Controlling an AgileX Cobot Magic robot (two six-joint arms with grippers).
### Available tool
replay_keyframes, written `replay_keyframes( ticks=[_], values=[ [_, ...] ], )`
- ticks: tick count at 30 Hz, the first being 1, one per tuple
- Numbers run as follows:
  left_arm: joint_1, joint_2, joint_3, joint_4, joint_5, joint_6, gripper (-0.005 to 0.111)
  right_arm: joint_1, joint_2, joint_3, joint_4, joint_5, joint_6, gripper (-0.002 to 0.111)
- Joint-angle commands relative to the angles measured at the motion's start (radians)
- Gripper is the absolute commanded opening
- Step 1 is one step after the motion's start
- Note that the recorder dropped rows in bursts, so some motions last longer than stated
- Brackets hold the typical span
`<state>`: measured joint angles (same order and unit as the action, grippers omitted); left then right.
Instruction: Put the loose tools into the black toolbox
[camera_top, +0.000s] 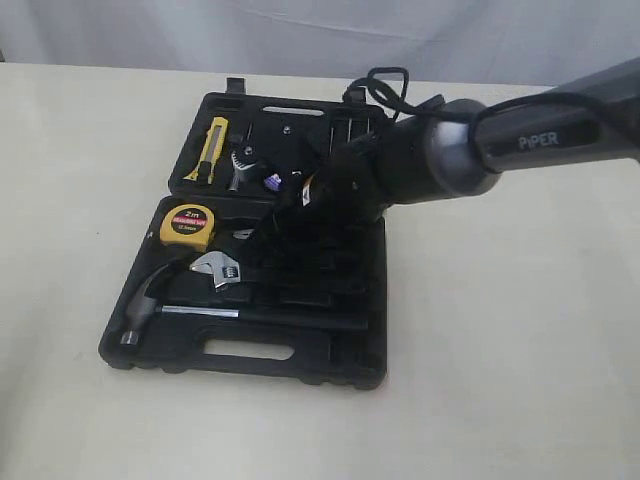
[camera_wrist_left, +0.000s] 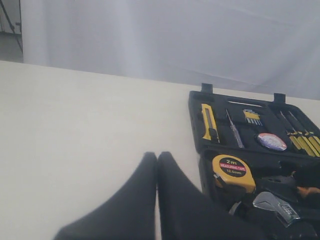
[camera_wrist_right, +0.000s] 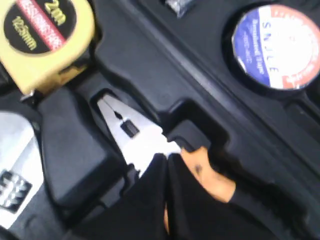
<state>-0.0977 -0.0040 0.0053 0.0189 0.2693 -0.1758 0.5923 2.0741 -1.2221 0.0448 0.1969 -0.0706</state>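
Pliers with orange-black handles (camera_wrist_right: 137, 137) lie in the near tray of the black plastic toolbox (camera_top: 240, 352). The silver head points left at the yellow tape measure (camera_wrist_right: 45, 35), and the handles run right. The right gripper (camera_wrist_right: 167, 159) is closed, its tips together on the joint. Whether it pinches anything is unclear. The left gripper (camera_wrist_left: 157, 160), closed, hovers well left.

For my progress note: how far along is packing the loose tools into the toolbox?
Done: tape measure, utility knife and tape roll lie in the black toolbox. In hand: the shut right gripper is at the pliers, lying in their slot. Left: probably only withdrawing.
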Motion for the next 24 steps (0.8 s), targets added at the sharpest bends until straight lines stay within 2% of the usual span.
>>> replay_keyframes(
  ticks=[1, 8, 14, 20, 24],
  values=[
    [-0.006, 0.004, -0.005, -0.003, 0.001, -0.001, 0.0, -0.002, 0.02, 0.001, 0.016, 0.017, 0.007, -0.001],
    [-0.006, 0.004, -0.005, 0.001, 0.001, -0.001, 0.0, -0.001, -0.073, 0.001, 0.017, 0.024, 0.007, -0.001],
    [-0.006, 0.004, -0.005, 0.004, 0.001, -0.001, 0.0, 0.028, -0.231, 0.003, 0.01, 0.13, 0.004, -0.001],
    [-0.006, 0.004, -0.005, 0.004, 0.0, -0.001, 0.0, 0.156, -0.346, 0.006, -0.056, 0.264, 0.024, -0.001],
    [-0.006, 0.004, -0.005, 0.004, 0.0, -0.001, 0.0, 0.299, -0.419, 0.069, -0.272, 0.244, 0.25, -0.001]
  ],
)
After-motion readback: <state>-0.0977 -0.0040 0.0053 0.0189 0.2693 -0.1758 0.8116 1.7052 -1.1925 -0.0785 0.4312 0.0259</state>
